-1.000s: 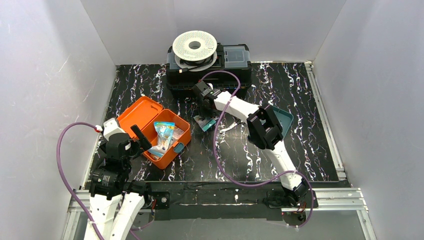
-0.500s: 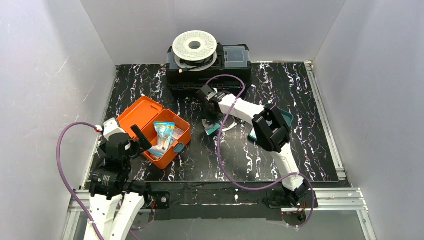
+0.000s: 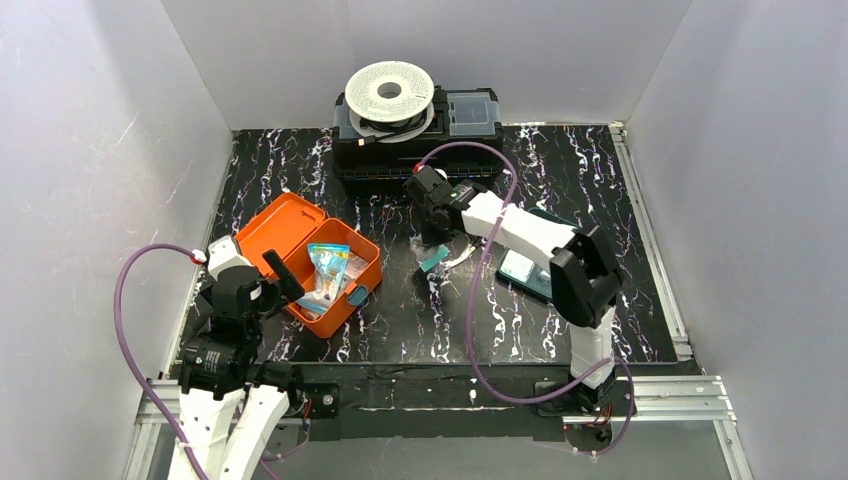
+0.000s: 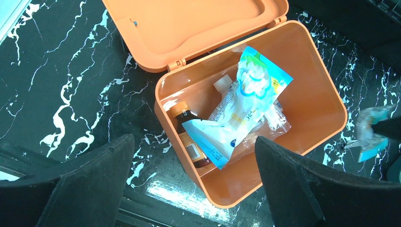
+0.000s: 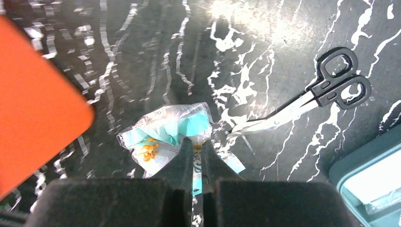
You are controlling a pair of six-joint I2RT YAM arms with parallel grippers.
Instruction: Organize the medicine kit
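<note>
The medicine kit (image 3: 283,228) is orange, on a black tabletop (image 3: 600,190) veined with white marbling. The packet (image 5: 165,132) is clear with teal and orange inside; the scissors (image 5: 321,87) have black handles and silver blades.

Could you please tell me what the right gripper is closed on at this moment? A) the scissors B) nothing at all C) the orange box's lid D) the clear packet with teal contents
D: in the right wrist view the right gripper is pinched shut on the edge of the packet, while the scissors lie apart from it.
</note>
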